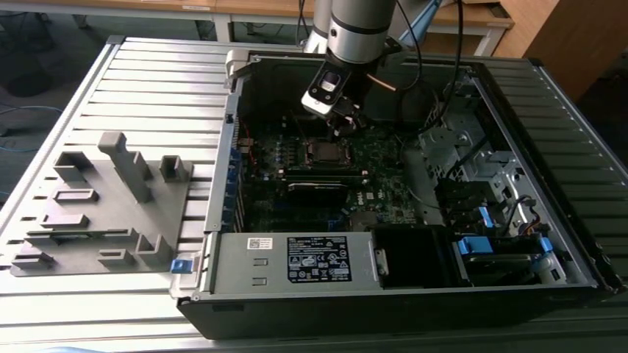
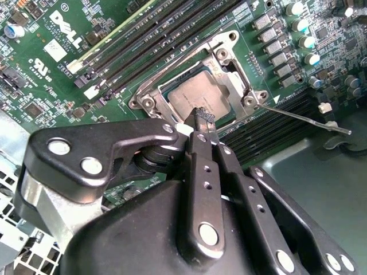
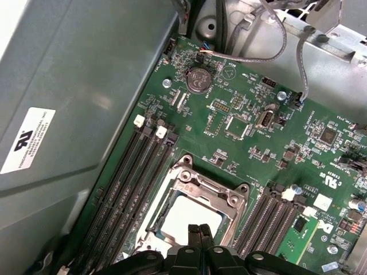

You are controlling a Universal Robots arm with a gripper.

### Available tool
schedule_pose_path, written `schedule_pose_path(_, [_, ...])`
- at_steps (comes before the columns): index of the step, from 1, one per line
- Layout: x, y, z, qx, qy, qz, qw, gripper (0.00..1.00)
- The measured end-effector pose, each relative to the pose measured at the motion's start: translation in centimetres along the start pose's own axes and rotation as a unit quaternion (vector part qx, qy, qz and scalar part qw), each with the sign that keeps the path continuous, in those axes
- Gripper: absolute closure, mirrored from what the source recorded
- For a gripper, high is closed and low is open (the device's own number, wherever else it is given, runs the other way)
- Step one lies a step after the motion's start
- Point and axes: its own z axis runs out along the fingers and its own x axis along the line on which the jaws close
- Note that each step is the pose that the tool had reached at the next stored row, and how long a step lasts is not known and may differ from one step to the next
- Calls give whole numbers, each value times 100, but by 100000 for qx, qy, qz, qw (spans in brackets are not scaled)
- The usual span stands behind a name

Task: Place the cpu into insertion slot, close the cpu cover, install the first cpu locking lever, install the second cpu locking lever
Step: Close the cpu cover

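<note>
On the near silver box (image 1: 235, 273) you see a black label (image 1: 318, 259) and small white sticker (image 1: 259, 243), neither legible. The second wrist view shows a white logo (image 2: 64, 28) on the green board (image 2: 40, 86); the first wrist view, a printed sticker (image 3: 27, 140) on a grey panel (image 3: 86, 63).

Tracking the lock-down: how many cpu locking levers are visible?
1: a thin locking lever sticking out from the cpu cover corner; another may hide behind the gripper.
</note>
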Motion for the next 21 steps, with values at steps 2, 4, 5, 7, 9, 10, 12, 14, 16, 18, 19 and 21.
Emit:
schedule_pose_path(2, [0, 0, 0, -6, 13, -98, 100000, 89])
schedule_pose_path(4, [0, 0, 0, -4, 12, -110, 100000, 89])
schedule_pose_path(5, [0, 0, 0, -4, 12, -111, 100000, 89])
schedule_pose_path(7, [0, 0, 0, -5, 12, -116, 100000, 89])
schedule_pose_path(9, [0, 0, 0, -5, 13, -119, 100000, 89])
schedule_pose_path(10, [0, 0, 0, -3, 11, -133, 100000, 89])
schedule_pose_path(12, [0, 0, 0, -2, 12, -260, 100000, 89])
schedule_pose_path(14, [0, 0, 0, 8, 11, -657, 99998, 89])
schedule_pose_path(16, [0, 0, 0, 17, 9, -1086, 99994, 89])
schedule_pose_path(18, [0, 0, 0, 20, 7, -1179, 99993, 89])
schedule_pose_path(19, [0, 0, 0, 20, 9, -1280, 99992, 89])
schedule_pose_path(21, [0, 0, 0, 24, 9, -1393, 99990, 89])
